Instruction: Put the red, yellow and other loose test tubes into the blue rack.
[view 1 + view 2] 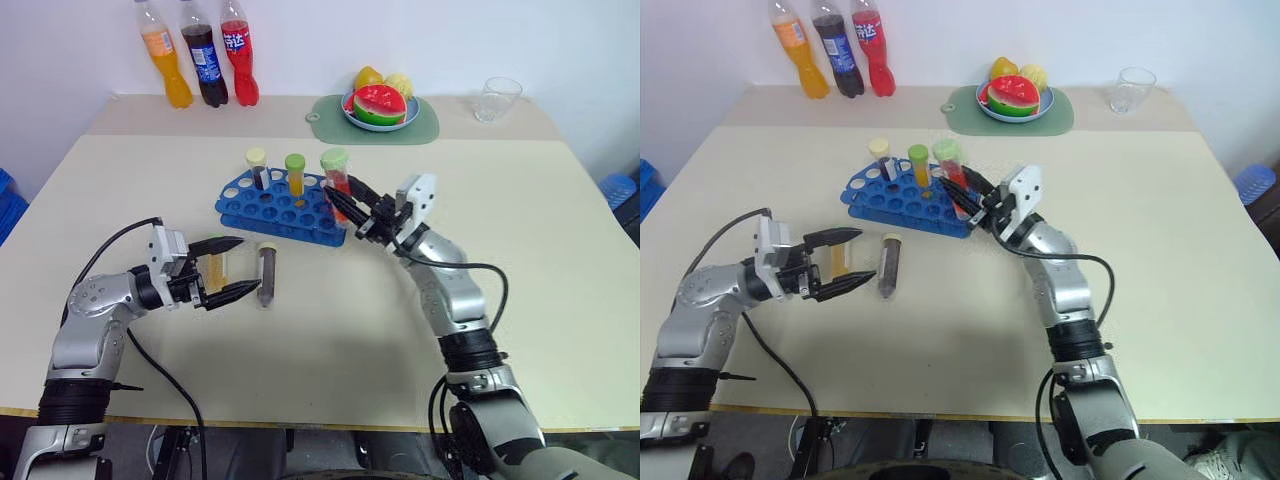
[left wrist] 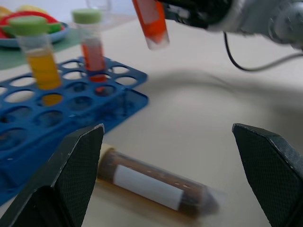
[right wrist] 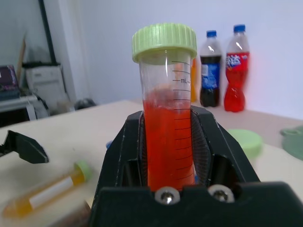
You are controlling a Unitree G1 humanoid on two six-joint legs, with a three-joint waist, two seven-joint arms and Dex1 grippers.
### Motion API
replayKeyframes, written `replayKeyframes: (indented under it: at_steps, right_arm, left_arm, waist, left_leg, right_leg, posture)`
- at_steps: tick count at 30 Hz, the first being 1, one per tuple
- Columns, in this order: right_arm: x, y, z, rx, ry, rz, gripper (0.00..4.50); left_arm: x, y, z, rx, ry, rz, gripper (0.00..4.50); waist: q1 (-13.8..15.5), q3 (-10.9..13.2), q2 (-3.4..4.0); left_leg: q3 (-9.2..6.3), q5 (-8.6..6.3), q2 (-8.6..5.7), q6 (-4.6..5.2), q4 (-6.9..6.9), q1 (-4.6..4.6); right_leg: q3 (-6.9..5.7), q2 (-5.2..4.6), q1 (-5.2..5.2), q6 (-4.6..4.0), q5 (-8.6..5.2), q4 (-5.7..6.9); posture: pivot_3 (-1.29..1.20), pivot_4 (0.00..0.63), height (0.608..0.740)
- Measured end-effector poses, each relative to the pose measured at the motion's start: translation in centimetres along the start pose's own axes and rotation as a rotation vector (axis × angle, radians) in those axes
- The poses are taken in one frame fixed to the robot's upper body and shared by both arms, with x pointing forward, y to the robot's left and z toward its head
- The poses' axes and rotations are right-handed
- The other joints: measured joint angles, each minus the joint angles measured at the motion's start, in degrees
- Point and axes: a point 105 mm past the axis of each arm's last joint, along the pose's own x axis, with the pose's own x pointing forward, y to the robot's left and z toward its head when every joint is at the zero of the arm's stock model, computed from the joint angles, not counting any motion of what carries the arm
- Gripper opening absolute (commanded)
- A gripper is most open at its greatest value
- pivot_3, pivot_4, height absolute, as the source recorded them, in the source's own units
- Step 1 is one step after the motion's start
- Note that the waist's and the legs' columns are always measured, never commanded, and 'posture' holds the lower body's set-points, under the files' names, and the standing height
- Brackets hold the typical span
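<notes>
The room is bright and the light is soft and even. My arms throw only faint shadows on the table [image 1: 560, 260]. Up close, the brown tube [image 2: 156, 182] looks blurry at its tip. Behind my red tube [image 3: 166, 118], the bottles [image 3: 222, 71] look a bit fuzzy.

Three tall plastic soda bottles [image 1: 200, 52] are standing at the beige table [image 1: 330, 350]'s far edge; a clear drinking glass [image 1: 497, 99] is sitting near a roughly rectangular green mat [image 1: 425, 125].
</notes>
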Motion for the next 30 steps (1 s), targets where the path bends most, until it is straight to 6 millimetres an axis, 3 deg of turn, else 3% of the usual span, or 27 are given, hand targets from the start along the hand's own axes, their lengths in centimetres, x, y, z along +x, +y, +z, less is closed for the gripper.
replayKeyframes:
  at_steps: [13, 18, 30]
  right_arm:
    - [2.8, 1.8, -3.5, 0.074, -0.07, -0.017, 0.86]
    - [3.4, 1.4, -5.0, 0.075, -0.035, -0.039, 0.86]
    - [3.6, -0.4, -5.4, 0.049, -0.037, -0.108, 0.86]
  left_arm:
    - [0.1, 0.9, 0.1, -0.023, -0.055, 0.119, 4.5]
    - [-0.5, 0.9, 0.3, -0.01, -0.049, 0.139, 4.5]
    - [-1.2, 0.5, 0.4, -0.016, -0.034, 0.157, 4.5]
  waist:
    - [-1.42, 0.01, 0.02]
    - [-1.55, 0.01, 0.02]
    - [-1.56, 0.02, 0.03]
  left_leg:
    - [-0.09, 0.02, 0.01, -0.04, -0.03, 0.03]
    - [-0.11, 0.03, 0.02, -0.05, -0.06, 0.03]
    - [-0.14, 0.05, 0.02, -0.09, -0.06, 0.05]
  right_leg:
    - [0.01, 0.01, -0.05, -0.04, 0.03, 0.08]
    - [0.02, 0.01, -0.1, -0.06, 0.04, 0.11]
    - [0.04, 0.0, -0.08, -0.1, 0.07, 0.12]
  posture:
    - [0.0, 0.15, 0.74]
    - [0.0, 0.15, 0.74]
    - [0.0, 0.15, 0.74]
